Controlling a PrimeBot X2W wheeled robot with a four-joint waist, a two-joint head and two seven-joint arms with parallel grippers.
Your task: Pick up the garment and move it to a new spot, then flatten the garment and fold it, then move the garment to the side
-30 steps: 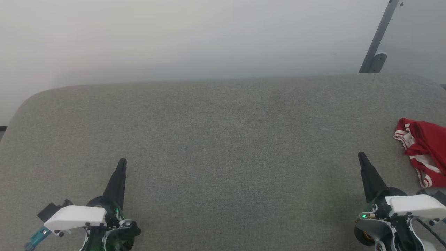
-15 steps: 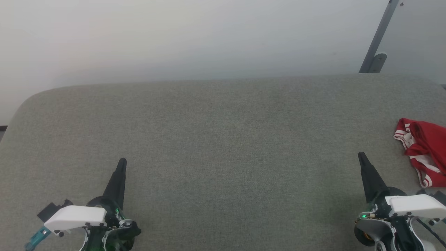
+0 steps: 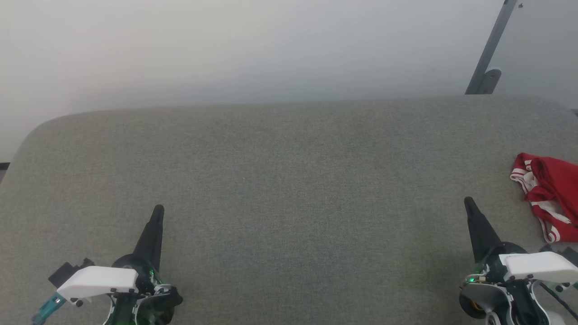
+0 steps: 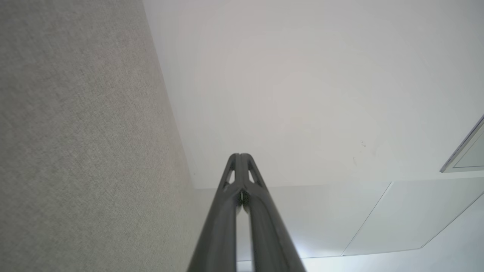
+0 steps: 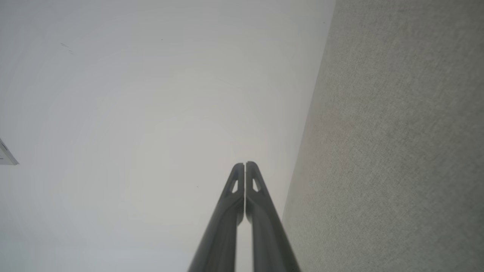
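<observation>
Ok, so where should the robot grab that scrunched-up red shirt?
Pinch the raised fold by the striped trim of the crumpled bright red jersey, coming down from above: it lies bunched on the grey fabric surface, so a ridge stands up to pinch. The right gripper is nearest, to the jersey's left; its jaws are shut and need opening first.

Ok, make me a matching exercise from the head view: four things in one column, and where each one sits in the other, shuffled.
Things
1. crumpled bright red jersey with white striped trim
2. left gripper, long, dark, shut
3. right gripper, long, dark, shut
4. slanted grey metal bar

Places
A. lower left
B. top right, against the pale wall
C. right edge, lying on the grey fabric surface
D. lower right, just left of the jersey

Pairs: 1-C, 2-A, 3-D, 4-B
</observation>
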